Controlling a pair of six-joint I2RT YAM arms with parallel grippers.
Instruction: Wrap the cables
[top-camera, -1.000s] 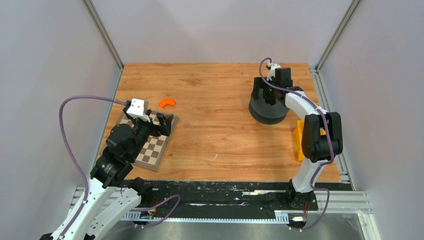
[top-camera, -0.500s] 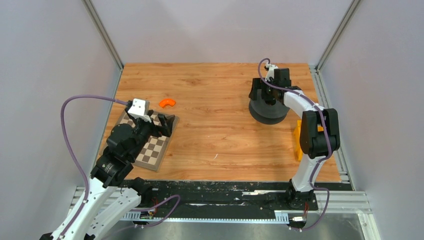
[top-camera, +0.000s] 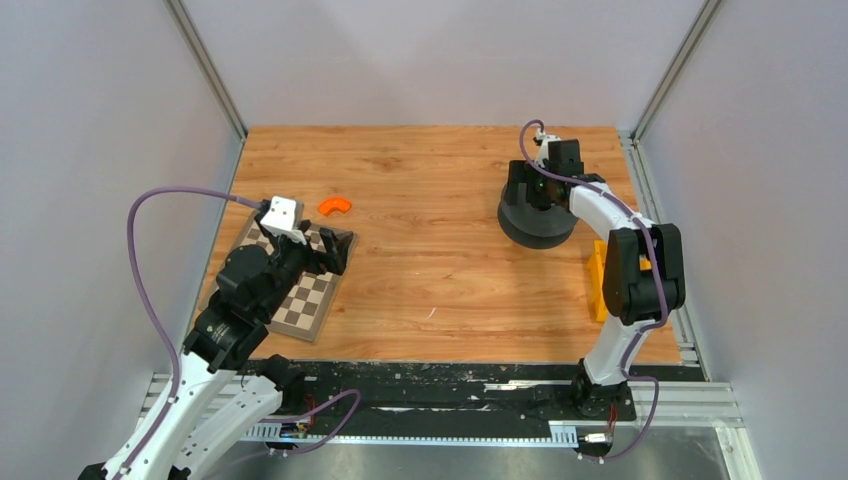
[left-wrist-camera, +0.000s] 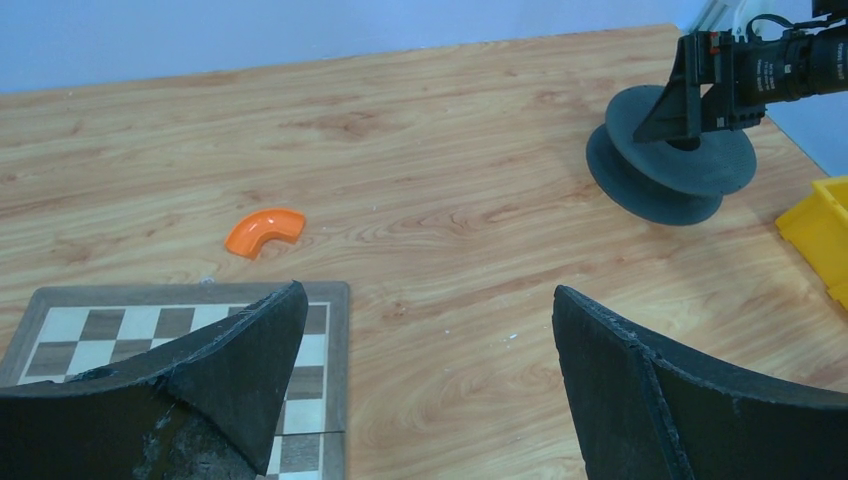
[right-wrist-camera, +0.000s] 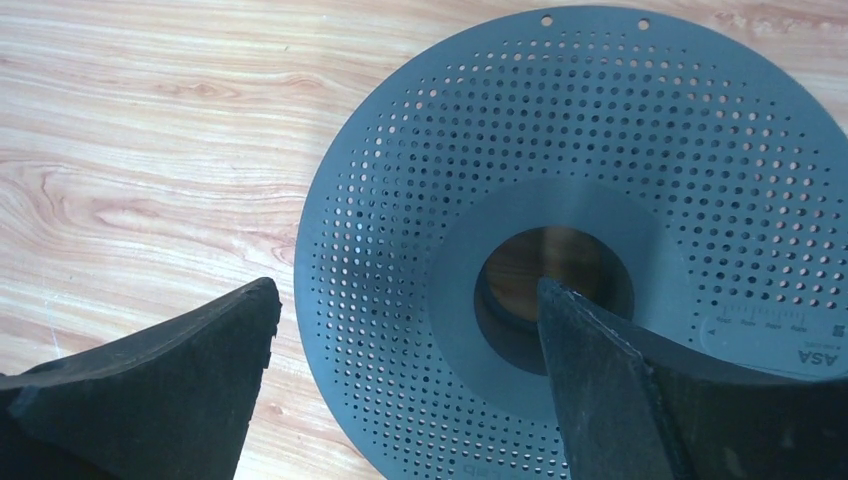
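A black perforated spool (top-camera: 537, 222) lies flat on the wooden table at the back right; it also shows in the left wrist view (left-wrist-camera: 670, 170) and fills the right wrist view (right-wrist-camera: 580, 230). Thin dark red wires show at the bases of both arms in the top view. My right gripper (top-camera: 532, 190) hangs open just over the spool (right-wrist-camera: 410, 300), one finger over the centre hole, the other outside the rim at the left. My left gripper (top-camera: 328, 248) is open and empty (left-wrist-camera: 425, 330) above the right edge of a chessboard (top-camera: 295, 280).
A small orange curved piece (top-camera: 335, 205) lies on the table behind the chessboard, also in the left wrist view (left-wrist-camera: 263, 230). A yellow bin (top-camera: 598, 280) stands at the right edge, its corner in the left wrist view (left-wrist-camera: 815, 235). Grey walls enclose the table.
My right gripper has shifted slightly over the spool. My left wrist has shifted slightly right over the chessboard. Nothing was picked up or let go.
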